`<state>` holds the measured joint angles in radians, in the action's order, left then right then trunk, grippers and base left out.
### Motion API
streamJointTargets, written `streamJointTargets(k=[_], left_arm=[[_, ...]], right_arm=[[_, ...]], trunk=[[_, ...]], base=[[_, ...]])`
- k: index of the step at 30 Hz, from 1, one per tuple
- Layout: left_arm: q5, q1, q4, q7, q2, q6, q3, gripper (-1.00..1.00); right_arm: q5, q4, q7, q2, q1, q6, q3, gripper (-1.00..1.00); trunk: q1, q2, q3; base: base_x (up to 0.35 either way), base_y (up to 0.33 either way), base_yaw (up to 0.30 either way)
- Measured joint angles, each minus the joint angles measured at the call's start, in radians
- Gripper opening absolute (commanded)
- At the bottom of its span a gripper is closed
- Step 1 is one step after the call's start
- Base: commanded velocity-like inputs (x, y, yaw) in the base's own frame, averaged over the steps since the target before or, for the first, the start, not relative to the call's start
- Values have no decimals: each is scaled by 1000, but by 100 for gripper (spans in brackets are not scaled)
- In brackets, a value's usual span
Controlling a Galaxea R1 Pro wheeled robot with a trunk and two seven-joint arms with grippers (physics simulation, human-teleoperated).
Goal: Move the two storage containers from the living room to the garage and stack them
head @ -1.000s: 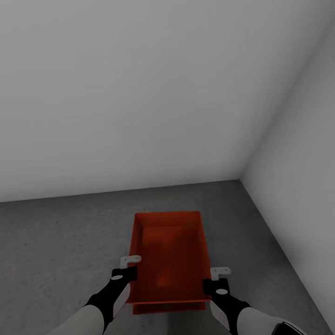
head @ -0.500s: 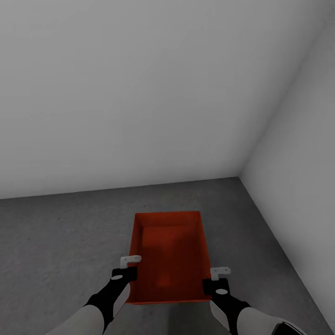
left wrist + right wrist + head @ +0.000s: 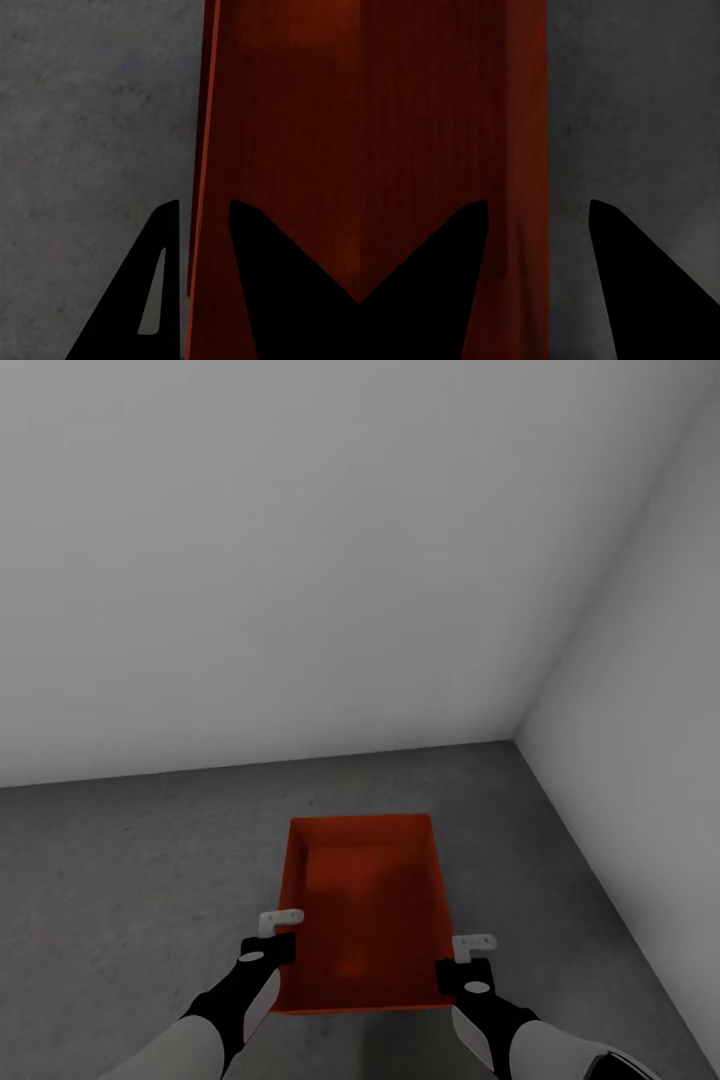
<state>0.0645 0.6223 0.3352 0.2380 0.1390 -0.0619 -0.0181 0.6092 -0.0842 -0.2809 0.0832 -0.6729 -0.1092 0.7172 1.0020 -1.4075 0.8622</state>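
One orange-red storage container [image 3: 365,910] hangs open side up above the dark grey concrete floor [image 3: 130,900] of the garage, near the corner of two white walls. I see no second container apart from it; anything under it is hidden. My left gripper [image 3: 283,932] straddles its left wall near the front corner, one finger [image 3: 161,285] outside and one inside, with a small gap to the wall [image 3: 206,150]. My right gripper [image 3: 458,957] straddles the right wall [image 3: 526,150] with a wider gap. Both are open.
A white wall [image 3: 300,560] stands close behind the container, and a second white wall [image 3: 650,760] runs along the right, meeting it in a corner. Bare grey floor spreads to the left of the bin.
A second orange edge that showed just below the container's near edge a second ago is gone; the outline is now a single bin. Neither arm has visibly moved.
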Motion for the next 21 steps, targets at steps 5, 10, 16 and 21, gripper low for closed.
streamJointTargets(k=[5, 10, 16, 21], left_arm=[[0, 0, 0, 0, 0, 0, 0, -100], [0, 0, 1, 0, 0, 0, 0, -100], [-1, 0, 1, 0, 0, 0, 0, -100], [0, 0, 1, 0, 0, 0, 0, -100]], right_arm=[[0, 0, 0, 0, 0, 0, 0, -100], [1, -2, -1, -1, 0, 0, 1, -100], [1, -2, -1, -1, 0, 0, 1, -100], [1, -2, -1, -1, 0, 0, 1, -100]], trunk=[[19, -35, 16], [31, -56, 25], [31, -56, 25], [46, -84, 38]], base=[[0, 0, 0], [0, 0, 0], [0, 0, 0], [0, 0, 0]])
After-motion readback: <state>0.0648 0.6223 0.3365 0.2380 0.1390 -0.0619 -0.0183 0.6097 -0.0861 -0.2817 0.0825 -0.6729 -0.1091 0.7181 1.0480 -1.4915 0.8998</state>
